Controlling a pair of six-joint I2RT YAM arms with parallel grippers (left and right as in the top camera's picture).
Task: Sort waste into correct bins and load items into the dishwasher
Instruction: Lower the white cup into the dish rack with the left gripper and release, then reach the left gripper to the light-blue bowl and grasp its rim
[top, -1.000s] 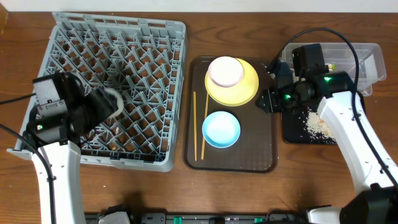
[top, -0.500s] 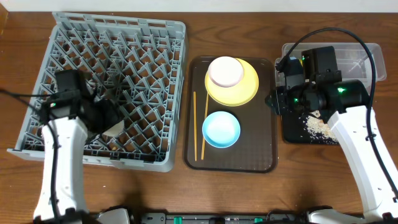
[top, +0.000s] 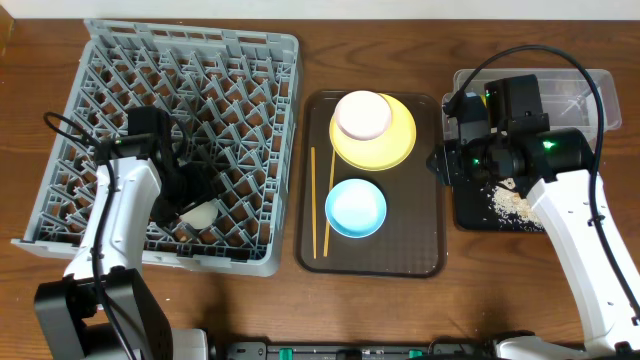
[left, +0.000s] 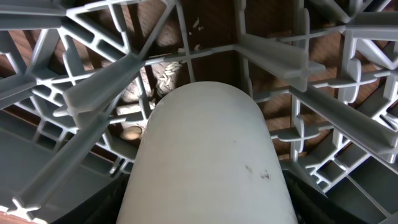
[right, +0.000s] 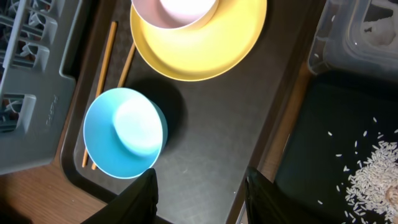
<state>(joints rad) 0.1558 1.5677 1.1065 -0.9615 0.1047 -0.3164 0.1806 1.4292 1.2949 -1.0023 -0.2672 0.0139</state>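
L tool (top: 188, 200) clamps white cup (left: 205, 155) down in the rack (top: 270, 90). R tool (right: 202, 194) half open, empty, over tray (right: 217, 140).

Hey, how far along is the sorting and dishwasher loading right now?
Done: rice scraps lie on the black tray. In hand: the left claw holds the white cup down in the grey rack. Left: the white bowl on the yellow plate, the blue bowl and the chopsticks all sit on the brown tray, unloaded; the right claw hangs open and empty.
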